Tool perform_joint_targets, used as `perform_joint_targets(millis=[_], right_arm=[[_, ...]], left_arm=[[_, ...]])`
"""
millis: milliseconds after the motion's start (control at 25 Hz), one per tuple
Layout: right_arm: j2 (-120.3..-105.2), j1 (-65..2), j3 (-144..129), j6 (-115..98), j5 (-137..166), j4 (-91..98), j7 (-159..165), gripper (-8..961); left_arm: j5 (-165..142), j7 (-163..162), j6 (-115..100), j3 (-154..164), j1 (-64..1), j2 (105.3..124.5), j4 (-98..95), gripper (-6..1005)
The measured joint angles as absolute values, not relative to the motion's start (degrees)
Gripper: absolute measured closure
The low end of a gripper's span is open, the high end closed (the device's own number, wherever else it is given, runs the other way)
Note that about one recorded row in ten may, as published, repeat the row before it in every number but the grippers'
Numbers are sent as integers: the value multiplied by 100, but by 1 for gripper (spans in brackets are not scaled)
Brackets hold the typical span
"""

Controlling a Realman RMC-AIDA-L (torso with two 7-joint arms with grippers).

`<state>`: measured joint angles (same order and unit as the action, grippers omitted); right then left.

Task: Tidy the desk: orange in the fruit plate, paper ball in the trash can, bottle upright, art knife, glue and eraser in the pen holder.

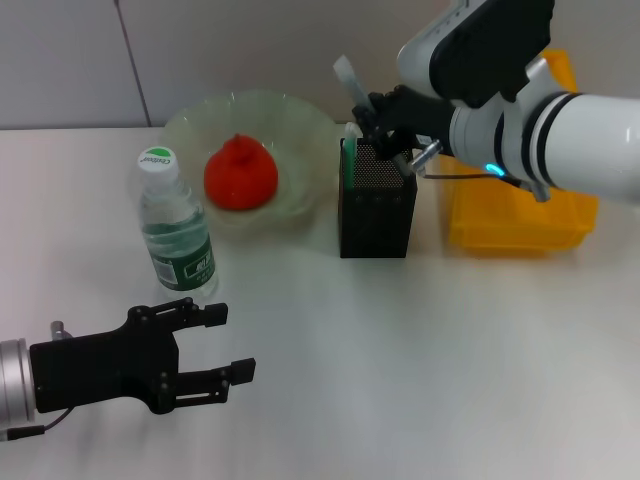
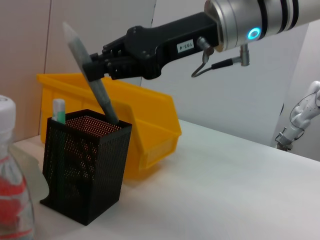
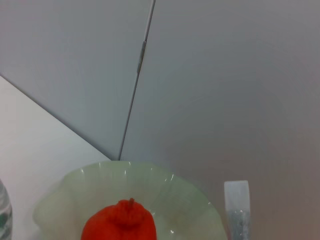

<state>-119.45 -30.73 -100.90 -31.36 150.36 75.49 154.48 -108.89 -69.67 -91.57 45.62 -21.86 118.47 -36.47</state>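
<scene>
Head view, right gripper (image 1: 378, 118) clamping one art knife (image 1: 352, 85) over pen holder (image 1: 377, 200), left gripper (image 1: 226, 343) open, empty.

Head camera overhead, wrists low

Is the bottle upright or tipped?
Upright. The bottle stands on its base on the table, cap on top, beside the fruit plate. Neither gripper touches it.
</scene>
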Motion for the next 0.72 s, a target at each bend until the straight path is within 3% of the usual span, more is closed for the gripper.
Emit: perform_joint_targets(millis=[720], right_arm=[[-11930, -2936, -10280, -2649, 14756, 7252, 15425, 691]], left_arm=[[-10827, -6919, -9204, 4562, -2129, 11848, -3638, 185]])
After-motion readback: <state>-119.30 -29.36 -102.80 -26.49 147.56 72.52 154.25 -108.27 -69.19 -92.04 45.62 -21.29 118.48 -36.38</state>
